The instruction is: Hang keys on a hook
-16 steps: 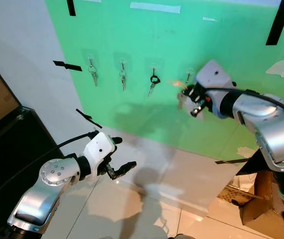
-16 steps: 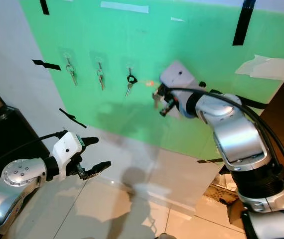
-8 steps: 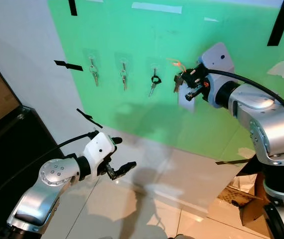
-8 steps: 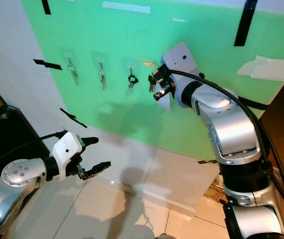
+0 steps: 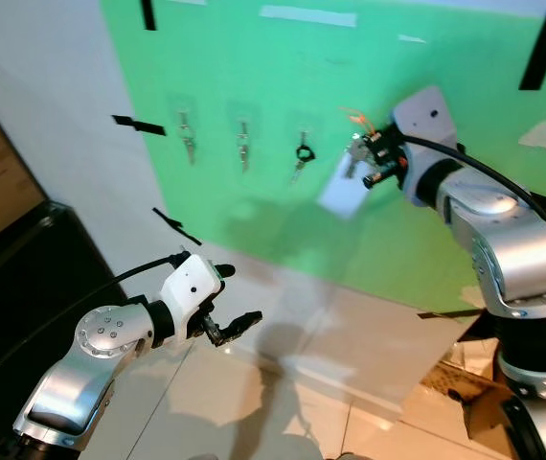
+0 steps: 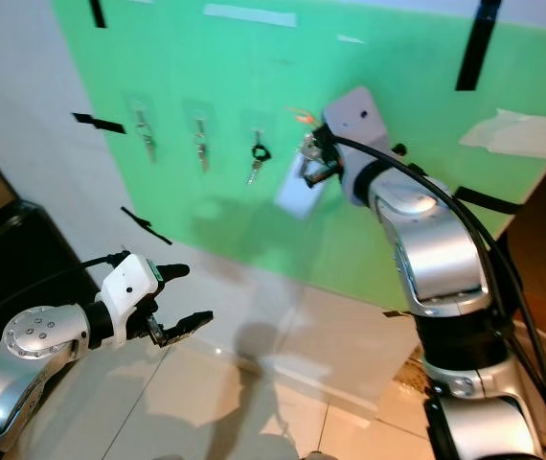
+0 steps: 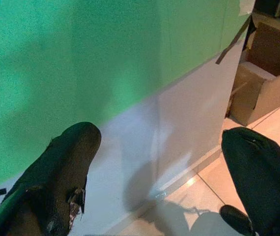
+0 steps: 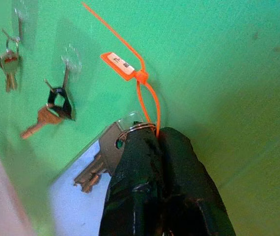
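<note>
Keys (image 8: 98, 162) sit pinched in my right gripper (image 8: 152, 135), whose two black fingers are pressed together over the key ring. I count two keys on that ring, overlapping each other, their blades sticking out past my fingertips. One orange zip tie (image 8: 139, 78) with a small orange tag loops up from the same ring. My right arm is raised, and the bunch is held up against the green board (image 5: 254, 57), with a pale card hanging from the bunch.

On the board to the left of my bunch I count three hooks already taken, in a level row. The nearest one (image 5: 303, 140) carries a key with a black fob (image 5: 302, 158). The middle one holds a silver bunch (image 5: 243, 153), and the far left one holds another silver bunch (image 5: 188, 144); how many keys each bunch holds is too small for me to tell. In the right wrist view the black fob set hangs beside my fingers, with a brass-coloured key (image 8: 37, 123) slanting out from it.

Black tape strips mark the board and wall; I make out six in the left eye view.

My left gripper (image 5: 227, 304) hangs low in front of the white lower wall, above the tiled floor (image 5: 254, 412), its two fingers spread apart and holding nothing. Two cardboard boxes (image 7: 270, 78) stand on the floor by the wall's end in the left wrist view.
</note>
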### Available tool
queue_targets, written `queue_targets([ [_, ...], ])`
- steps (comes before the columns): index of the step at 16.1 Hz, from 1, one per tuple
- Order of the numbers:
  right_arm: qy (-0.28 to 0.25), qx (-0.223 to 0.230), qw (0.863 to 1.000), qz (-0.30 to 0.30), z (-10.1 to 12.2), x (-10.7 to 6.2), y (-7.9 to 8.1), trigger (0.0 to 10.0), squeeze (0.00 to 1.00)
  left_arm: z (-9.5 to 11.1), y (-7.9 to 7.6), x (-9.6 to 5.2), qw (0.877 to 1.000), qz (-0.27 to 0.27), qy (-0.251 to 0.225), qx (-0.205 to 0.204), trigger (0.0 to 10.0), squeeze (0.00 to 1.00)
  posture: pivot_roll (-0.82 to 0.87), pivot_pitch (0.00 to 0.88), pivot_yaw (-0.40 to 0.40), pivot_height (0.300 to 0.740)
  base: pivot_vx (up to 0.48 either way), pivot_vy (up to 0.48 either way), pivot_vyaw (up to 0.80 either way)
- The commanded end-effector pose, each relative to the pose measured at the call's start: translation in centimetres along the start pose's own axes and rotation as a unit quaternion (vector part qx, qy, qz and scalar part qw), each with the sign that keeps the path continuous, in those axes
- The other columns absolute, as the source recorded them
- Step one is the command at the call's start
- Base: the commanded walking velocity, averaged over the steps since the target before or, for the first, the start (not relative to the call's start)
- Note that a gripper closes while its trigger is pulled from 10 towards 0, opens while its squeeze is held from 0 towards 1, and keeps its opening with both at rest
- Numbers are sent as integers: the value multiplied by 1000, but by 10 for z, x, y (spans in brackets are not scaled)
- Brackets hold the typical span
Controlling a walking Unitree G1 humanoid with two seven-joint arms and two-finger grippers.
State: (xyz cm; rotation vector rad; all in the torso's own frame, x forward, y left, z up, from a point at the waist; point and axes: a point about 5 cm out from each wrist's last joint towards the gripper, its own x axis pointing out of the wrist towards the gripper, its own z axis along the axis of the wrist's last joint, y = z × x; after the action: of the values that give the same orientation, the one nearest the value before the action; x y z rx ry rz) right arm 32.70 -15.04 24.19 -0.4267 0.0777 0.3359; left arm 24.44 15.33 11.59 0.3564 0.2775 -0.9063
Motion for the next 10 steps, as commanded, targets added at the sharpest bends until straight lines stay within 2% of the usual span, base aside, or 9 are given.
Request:
queue_targets([
  [1,34,-15,999,-34,-14,-4,-10,10000,0,4,0,-1,1000,-1,-2,5,10000,0,-44,0,17,740,0,0,0],
  [4,58,-33,997,-31,-29,-12,-11,10000,0,5,0,-1,1000,-2,-2,6,10000,0,-46,0,21,740,0,0,0],
  [7,75,-35,997,-11,-42,-19,-3,10000,0,7,0,-1,1000,-3,-2,7,10000,0,-47,0,22,740,0,0,0],
  [10,67,-33,997,2,-42,-18,8,10000,0,7,0,-1,1000,-3,-1,8,10000,0,-46,0,22,740,0,0,0],
])
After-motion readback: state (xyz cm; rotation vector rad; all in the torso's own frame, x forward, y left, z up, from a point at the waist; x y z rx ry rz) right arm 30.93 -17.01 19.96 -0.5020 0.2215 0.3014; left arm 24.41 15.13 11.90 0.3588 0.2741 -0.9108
